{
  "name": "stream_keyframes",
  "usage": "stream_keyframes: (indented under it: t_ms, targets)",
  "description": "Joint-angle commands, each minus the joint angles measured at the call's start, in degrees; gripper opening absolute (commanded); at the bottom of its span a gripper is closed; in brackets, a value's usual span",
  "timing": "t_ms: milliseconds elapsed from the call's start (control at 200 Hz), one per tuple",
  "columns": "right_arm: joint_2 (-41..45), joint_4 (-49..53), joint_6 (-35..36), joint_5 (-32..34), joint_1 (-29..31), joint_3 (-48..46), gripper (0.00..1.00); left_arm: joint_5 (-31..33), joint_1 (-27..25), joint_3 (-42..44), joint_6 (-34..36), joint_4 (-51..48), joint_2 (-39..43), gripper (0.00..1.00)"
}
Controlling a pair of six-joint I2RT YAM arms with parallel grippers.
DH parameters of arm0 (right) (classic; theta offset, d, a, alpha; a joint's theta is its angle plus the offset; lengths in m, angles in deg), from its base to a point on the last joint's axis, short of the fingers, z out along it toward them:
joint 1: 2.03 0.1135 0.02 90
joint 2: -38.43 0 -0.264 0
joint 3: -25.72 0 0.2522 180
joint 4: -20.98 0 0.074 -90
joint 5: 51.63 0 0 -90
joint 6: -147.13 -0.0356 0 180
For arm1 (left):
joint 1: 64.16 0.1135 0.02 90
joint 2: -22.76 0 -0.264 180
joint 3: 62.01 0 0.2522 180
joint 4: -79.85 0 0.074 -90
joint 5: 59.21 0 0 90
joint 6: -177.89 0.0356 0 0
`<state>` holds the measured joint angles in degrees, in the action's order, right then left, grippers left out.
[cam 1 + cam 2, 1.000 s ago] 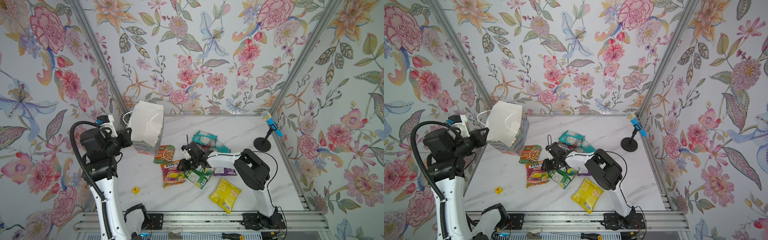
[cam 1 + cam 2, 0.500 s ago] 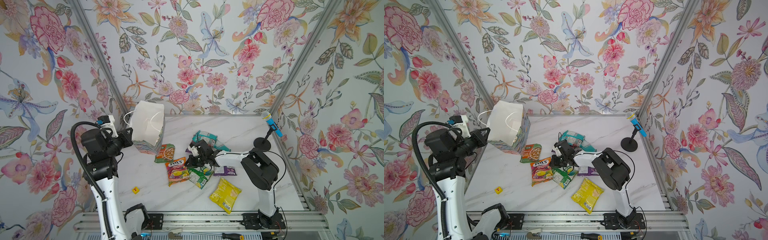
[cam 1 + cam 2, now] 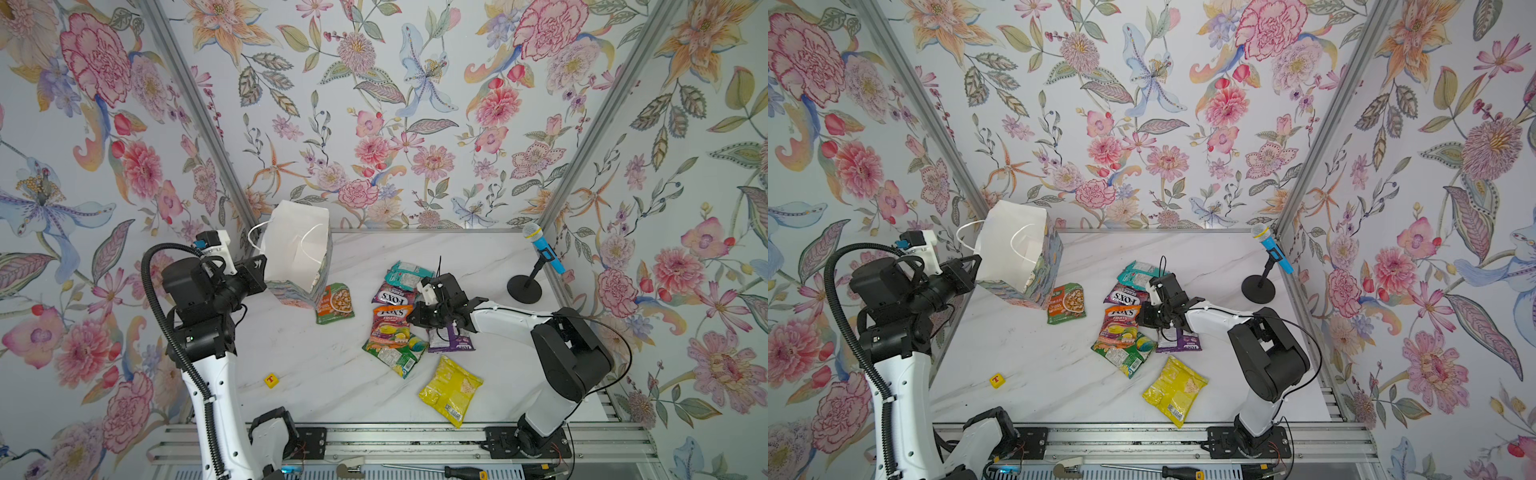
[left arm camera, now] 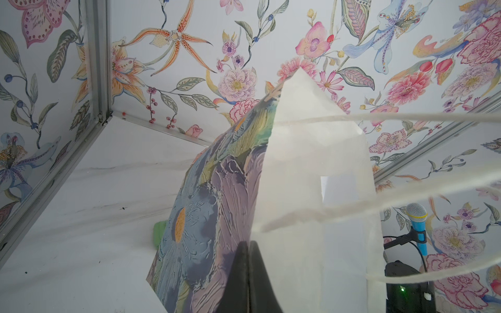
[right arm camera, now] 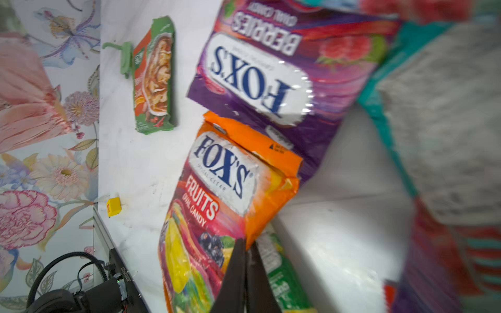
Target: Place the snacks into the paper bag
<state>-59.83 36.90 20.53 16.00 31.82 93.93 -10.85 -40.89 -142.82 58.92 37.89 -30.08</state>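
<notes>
Glossy plastic snacks (image 3: 390, 326) (matt paper bag (image 3: 291, 249))

At back left, paper bag (image 3: 297, 249); centre, snacks (image 3: 390, 324); back right, microphone (image 3: 542, 251)

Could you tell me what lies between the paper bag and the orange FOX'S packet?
One green snack packet lies flat there, beside the paper bag, apart from the orange FOX'S packet; both top views show it.

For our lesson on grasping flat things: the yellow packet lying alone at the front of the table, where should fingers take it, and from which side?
Best pinch the yellow packet by its crimped end seam nearest the table's front edge, coming down from above. It lies flat and clear of the other packets, so only an edge offers a hold.
</notes>
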Motion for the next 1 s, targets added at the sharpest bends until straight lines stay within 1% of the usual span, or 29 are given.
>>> stream_keyframes:
  t_ms: [0, 85, 165, 255, 270, 310, 490, 550, 726, 871, 991]
  targets:
    - [4.8, 3.6, 4.0, 3.6, -1.2, 0.0, 0.32, -1.3, 0.4, 0.7, -0.8, 1.4, 0.6, 0.03]
    - [7.0, 5.5, 5.6, 6.2, -0.8, 2.7, 0.45, -1.6, 0.4, 1.0, -0.8, 1.4, 0.7, 0.04]
    - [6.7, 6.1, 6.9, 7.5, 0.7, 6.8, 0.49, -1.5, 0.4, 1.3, -0.8, 1.4, 0.8, 0.04]
    - [2.8, 7.2, 8.3, 8.0, 2.8, 13.1, 0.49, -1.5, 0.5, 1.5, -0.9, 1.4, 0.6, 0.04]
    - [2.0, 7.4, 8.4, 8.0, 4.5, 14.1, 0.49, -1.4, 0.5, 1.6, -0.8, 1.3, 0.6, 0.04]
    - [-0.4, 7.7, 8.6, 7.8, 6.0, 16.8, 0.49, -1.3, 0.4, 1.6, -0.8, 1.2, 0.5, 0.04]
    - [-11.6, 6.6, 7.3, 5.9, 10.3, 27.0, 0.49, -1.3, 0.4, 2.2, -1.0, 1.4, 0.5, 0.04]
    - [-15.3, 7.1, 7.0, 6.4, 11.6, 30.1, 0.49, -1.3, 0.5, 2.2, -1.0, 1.4, 0.6, 0.04]
    - [-24.3, 7.7, 5.8, 7.2, 13.5, 36.6, 0.49, -1.6, 0.5, 2.2, -1.2, 1.7, 0.5, 0.04]
    - [-28.5, 8.1, 5.3, 8.7, 14.1, 39.8, 0.49, -1.6, 0.5, 2.2, -1.1, 1.8, 0.6, 0.04]
    - [-31.6, 8.2, 4.6, 8.4, 14.3, 42.5, 0.49, -1.7, 0.4, 2.5, -1.3, 1.9, 0.7, 0.04]
